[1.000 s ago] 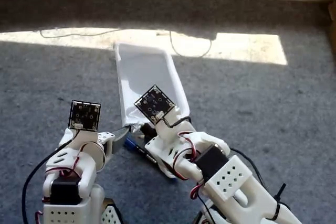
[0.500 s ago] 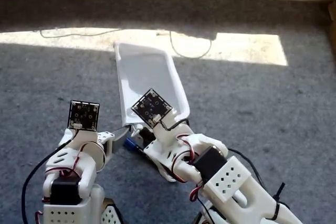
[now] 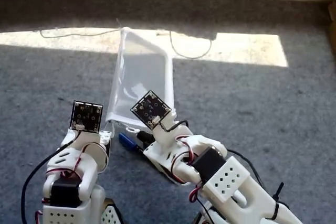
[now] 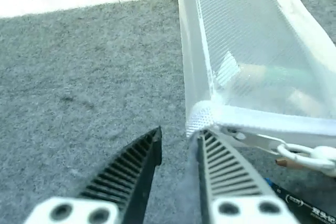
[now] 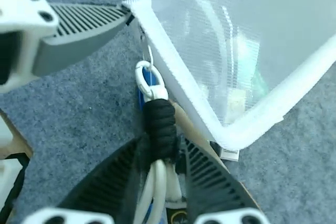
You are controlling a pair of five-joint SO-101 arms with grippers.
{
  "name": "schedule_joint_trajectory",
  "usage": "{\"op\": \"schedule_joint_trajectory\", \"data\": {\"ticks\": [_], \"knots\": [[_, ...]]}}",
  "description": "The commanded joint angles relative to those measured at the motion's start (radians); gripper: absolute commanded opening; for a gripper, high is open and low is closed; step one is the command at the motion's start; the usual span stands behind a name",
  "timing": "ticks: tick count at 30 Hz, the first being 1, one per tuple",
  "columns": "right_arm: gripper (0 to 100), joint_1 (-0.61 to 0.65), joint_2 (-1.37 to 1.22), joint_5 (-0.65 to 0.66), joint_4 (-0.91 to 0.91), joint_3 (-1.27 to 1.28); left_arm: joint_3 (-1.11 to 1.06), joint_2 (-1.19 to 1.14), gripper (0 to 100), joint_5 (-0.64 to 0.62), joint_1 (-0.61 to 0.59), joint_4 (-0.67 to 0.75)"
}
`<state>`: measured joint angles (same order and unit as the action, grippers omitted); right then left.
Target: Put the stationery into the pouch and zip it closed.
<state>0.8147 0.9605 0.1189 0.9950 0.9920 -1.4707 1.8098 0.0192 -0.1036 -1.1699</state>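
Note:
The translucent white mesh pouch (image 3: 140,77) lies on the grey carpet, stretching away from both arms. Green and tan things show through its mesh (image 4: 273,74). My right gripper (image 5: 161,142) is shut on the black knot (image 5: 160,127) of the zipper pull's white cord, just off the pouch's near edge (image 5: 184,98). My left gripper (image 4: 179,134) stands open at the pouch's near corner (image 4: 201,118), which touches the tip of one finger. A blue pen (image 3: 126,141) and a pencil (image 4: 289,162) lie on the carpet beside the right gripper (image 3: 144,137), outside the pouch.
A thin cable (image 3: 178,51) runs across the sunlit strip (image 3: 247,48) beyond the pouch. Open carpet (image 3: 252,108) lies to the right. The two arms stand close together at the near edge.
The pouch has swung and stretched out, its far end now farther away and its near end to the left. The near corner has slipped to the tip of the left gripper. The right wrist shifted slightly.

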Motion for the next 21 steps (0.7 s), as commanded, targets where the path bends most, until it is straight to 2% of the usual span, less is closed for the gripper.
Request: {"op": "schedule_joint_trajectory", "data": {"ticks": [1, 4, 8, 21], "knots": [[2.2, -0.004, 0.038, 0.003, 0.025, -0.005, 0.056, 0.01, 5, -0.005, -0.018, 0.015], [2.2, -0.059, 0.038, 0.003, 0.03, -0.012, 0.056, 0.01, 1, -0.005, -0.018, 0.017], [2.2, -0.136, 0.038, 0.003, 0.03, -0.013, 0.056, 0.01, 1, -0.005, -0.018, 0.015], [2.2, -0.248, 0.039, 0.003, 0.061, -0.013, 0.05, 0.01, 1, -0.005, -0.018, 0.015]]}}
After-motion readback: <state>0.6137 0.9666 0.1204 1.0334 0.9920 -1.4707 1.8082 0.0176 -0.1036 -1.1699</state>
